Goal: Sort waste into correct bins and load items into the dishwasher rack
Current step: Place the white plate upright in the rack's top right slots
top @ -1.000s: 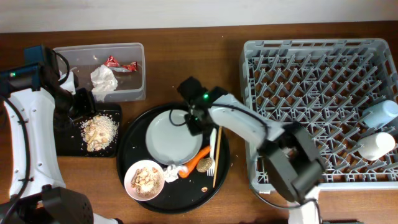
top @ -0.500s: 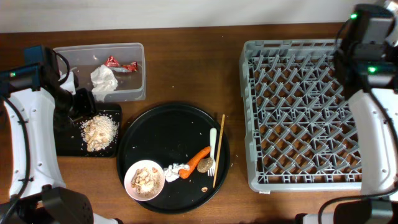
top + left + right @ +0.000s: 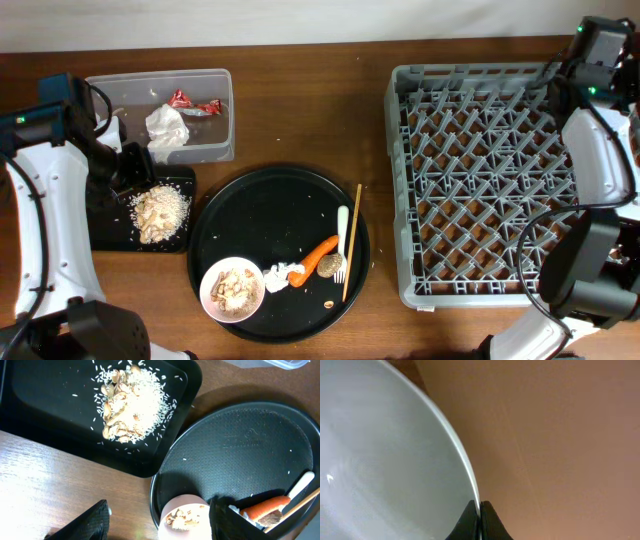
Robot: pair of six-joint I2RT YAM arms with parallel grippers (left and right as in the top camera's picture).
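White plate (image 3: 380,450): one, rim pinched in right gripper (image 3: 480,511); left gripper (image 3: 159,512) spread wide, seemingly empty.

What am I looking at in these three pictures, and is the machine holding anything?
This is a robot with two white arms at a wooden table: a left arm and a right arm. One picture looks straight down from above. The other two come from small cameras on each arm's wrist.

From above you see a big grey dishwasher rack, a clear tub with a tissue and a red wrapper, a small black tray of rice scraps, and a round black tray carrying a bowl, a carrot piece, a fork and chopsticks.

The left wrist picture looks down between the open left fingers, which hold nothing. The right wrist picture is a close-up: the right fingers pinch the rim of a white plate.
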